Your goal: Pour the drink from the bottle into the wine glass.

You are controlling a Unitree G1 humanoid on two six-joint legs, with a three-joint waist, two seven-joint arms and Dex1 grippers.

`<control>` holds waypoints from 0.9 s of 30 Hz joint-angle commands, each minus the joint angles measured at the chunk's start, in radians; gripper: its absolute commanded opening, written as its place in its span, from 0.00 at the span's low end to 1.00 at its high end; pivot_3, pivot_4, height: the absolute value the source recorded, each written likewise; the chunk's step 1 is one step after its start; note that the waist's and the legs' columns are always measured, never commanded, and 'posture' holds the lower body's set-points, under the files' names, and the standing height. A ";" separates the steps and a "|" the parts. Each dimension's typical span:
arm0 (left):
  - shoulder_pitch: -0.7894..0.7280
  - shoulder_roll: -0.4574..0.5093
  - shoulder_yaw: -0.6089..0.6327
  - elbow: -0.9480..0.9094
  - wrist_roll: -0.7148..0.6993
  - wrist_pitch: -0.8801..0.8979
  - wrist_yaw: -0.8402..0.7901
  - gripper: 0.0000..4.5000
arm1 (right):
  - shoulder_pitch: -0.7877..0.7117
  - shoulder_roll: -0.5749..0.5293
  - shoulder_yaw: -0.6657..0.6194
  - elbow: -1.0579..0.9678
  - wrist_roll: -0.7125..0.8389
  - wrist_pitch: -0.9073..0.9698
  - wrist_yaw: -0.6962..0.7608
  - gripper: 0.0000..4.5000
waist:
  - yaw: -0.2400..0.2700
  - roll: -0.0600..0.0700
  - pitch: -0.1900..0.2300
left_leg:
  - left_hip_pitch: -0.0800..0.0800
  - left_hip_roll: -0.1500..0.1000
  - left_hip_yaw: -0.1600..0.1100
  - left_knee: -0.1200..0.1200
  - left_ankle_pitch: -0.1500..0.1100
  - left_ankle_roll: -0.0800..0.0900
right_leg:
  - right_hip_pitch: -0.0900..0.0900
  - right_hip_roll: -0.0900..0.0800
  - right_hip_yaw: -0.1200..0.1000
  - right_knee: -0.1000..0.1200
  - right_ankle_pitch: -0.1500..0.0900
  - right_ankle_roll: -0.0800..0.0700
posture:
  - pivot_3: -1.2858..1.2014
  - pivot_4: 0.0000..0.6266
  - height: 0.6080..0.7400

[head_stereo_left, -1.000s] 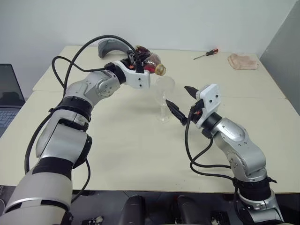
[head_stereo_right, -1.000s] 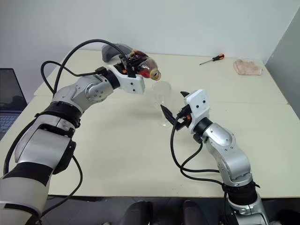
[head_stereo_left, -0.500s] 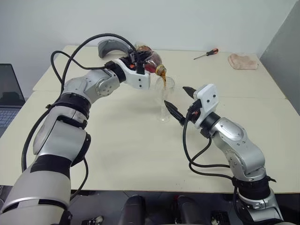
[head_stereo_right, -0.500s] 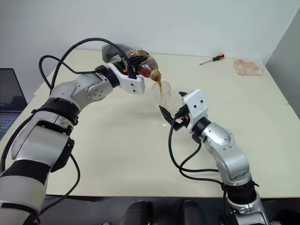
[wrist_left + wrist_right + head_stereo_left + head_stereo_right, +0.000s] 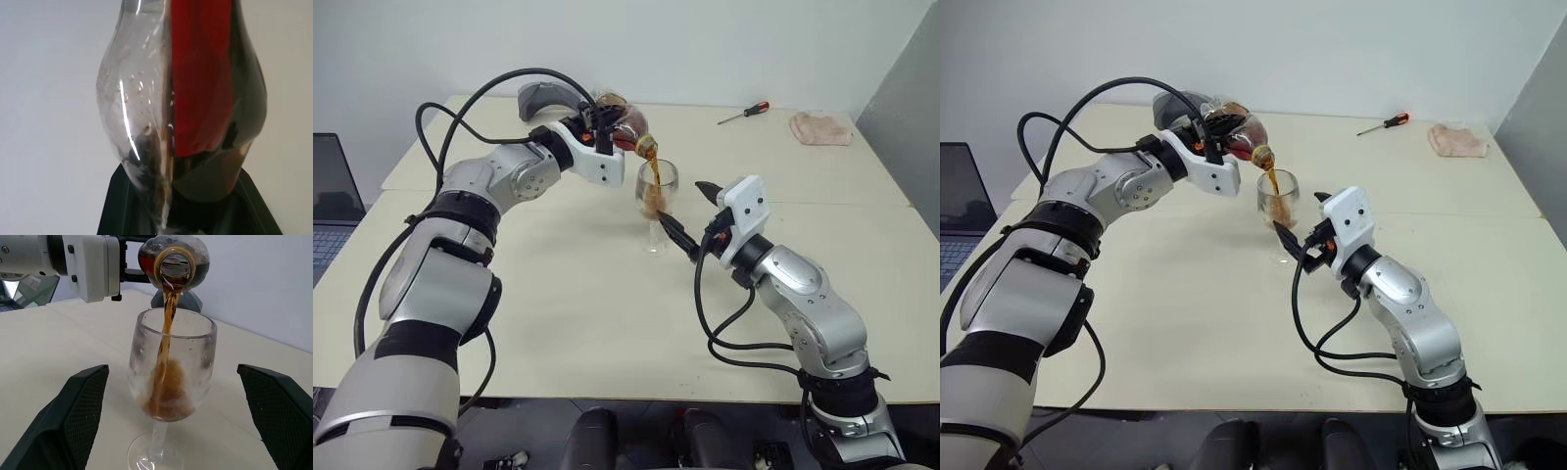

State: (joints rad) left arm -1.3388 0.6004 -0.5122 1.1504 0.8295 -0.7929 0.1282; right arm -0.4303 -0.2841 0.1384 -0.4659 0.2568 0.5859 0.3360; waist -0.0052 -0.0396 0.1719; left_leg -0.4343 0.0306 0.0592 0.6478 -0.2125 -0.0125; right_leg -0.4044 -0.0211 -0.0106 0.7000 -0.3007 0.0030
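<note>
- The bottle (image 5: 625,121) is lying nearly level in the air, with its long axis running left to right and its open mouth tipped down to the right, just above the rim of the wine glass (image 5: 656,196).
- The left pincer (image 5: 603,127) is clenched on the bottle around its round body.
- The drink (image 5: 165,338) is falling as one thin brown stream from the mouth into the bowl, and it is gathering in the lower part of the bowl.
- The wine glass is standing upright on its foot, near the middle of the bench (image 5: 558,294).
- The right pincer (image 5: 690,217) is released, with its two fingers spread wide on both sides of the glass, just beside it and not touching it.
- The bench is pale cream, made of joined tops, and a plain light wall is standing behind it.
- On the far right one screwdriver (image 5: 744,114) and one pinkish cloth (image 5: 820,128) are lying; left of the middle one grey curved object (image 5: 543,99) is lying behind the bottle.
- One laptop (image 5: 333,206) is showing at the left edge.
</note>
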 commanded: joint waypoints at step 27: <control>-0.062 0.019 -0.010 0.017 0.014 0.018 0.055 0.16 | -0.020 0.015 -0.018 -0.044 0.010 0.006 0.014 1.00 | 0.000 0.000 0.000 | 0.000 0.000 0.000 0.001 0.000 0.000 | 0.000 0.000 0.000 0.001 0.000 0.000 | 0.52 0.24 1.00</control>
State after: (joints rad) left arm -1.3545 0.6022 -0.5261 1.1766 0.8490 -0.7734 0.1630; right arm -0.4363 -0.2692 0.1380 -0.4662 0.2579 0.5994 0.3468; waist -0.0051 -0.0396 0.1719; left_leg -0.4343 0.0306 0.0591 0.6490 -0.2124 -0.0126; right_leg -0.4044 -0.0211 -0.0106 0.7010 -0.3007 0.0029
